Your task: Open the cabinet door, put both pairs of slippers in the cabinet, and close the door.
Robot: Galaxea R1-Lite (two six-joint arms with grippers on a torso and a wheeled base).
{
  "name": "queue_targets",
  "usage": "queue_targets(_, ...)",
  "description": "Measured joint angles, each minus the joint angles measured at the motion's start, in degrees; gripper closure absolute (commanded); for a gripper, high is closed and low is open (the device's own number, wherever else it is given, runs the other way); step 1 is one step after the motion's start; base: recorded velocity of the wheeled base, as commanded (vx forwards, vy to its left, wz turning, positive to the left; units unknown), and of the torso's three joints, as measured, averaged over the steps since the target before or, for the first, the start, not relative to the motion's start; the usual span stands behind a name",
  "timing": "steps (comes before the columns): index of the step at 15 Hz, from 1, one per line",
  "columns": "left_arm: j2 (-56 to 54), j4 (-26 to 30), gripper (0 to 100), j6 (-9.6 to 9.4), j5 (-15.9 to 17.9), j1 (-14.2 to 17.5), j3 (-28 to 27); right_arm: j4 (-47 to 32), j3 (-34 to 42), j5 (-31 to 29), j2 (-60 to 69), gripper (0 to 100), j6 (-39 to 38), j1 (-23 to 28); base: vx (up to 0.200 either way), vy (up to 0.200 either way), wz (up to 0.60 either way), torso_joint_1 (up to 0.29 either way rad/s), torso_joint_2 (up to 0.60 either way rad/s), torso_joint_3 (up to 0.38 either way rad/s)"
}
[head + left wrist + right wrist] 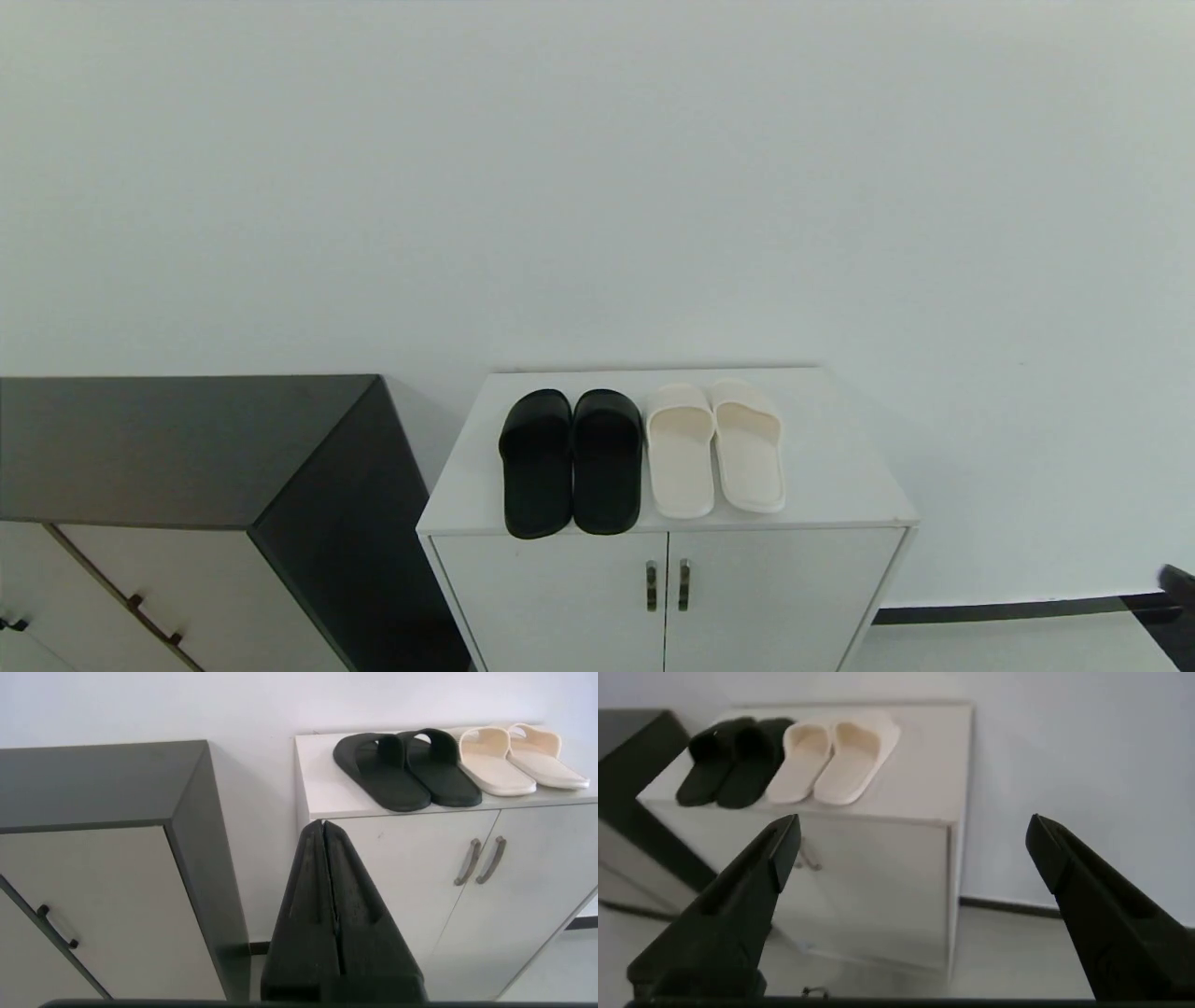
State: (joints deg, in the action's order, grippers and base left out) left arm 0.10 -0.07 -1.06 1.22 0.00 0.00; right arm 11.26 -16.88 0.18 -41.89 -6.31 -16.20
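Note:
A white cabinet (pixel 775 597) stands against the wall with both doors closed and two vertical handles (pixel 667 585) at the middle. On its top lie a black pair of slippers (pixel 571 461) and, to their right, a cream pair of slippers (pixel 716 446). My left gripper (pixel 325 831) is shut, empty, held off in front of the cabinet (pixel 420 873), to the left of the black slippers (pixel 406 765) and cream slippers (pixel 519 756). My right gripper (pixel 910 840) is wide open, some way back from the cabinet (pixel 878 887), with the black pair (pixel 729 756) and cream pair (pixel 836 756) beyond it.
A dark-topped cabinet (pixel 187 448) with pale drawer fronts stands close to the left of the white one, a narrow gap between them. Bare floor (pixel 1008 644) lies to the right of the white cabinet, a dark baseboard running along the wall.

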Motion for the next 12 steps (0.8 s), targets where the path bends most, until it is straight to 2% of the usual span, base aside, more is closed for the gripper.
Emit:
queue_targets(2,0.0,0.0,100,0.0,0.0,0.0,0.0,6.0,-0.28,-10.14,-10.48,0,-5.32,-12.71,0.0,0.0,0.0,0.0,0.0,0.0)
queue_targets(4,0.0,0.0,100,-0.02,0.01,0.0,0.0,10.85,-3.18,-20.1,-22.17,0,-10.4,-22.44,0.0,0.0,0.0,0.0,0.0,0.0)
queue_targets(5,0.0,0.0,100,0.0,0.0,0.0,0.0,13.53,-5.27,-24.27,-28.09,0,-11.86,-25.75,0.0,0.0,0.0,0.0,0.0,0.0)
queue_targets(8,0.0,0.02,100,0.0,0.01,0.0,0.0,22.87,-13.29,-33.95,-45.76,0,-13.6,-32.17,0.0,0.0,0.0,0.0,0.0,0.0)
queue_targets(12,0.0,0.0,100,0.09,0.01,0.0,0.0,29.27,-26.53,-38.14,-63.18,0,-12.68,-34.57,0.0,0.0,0.0,0.0,0.0,0.0)
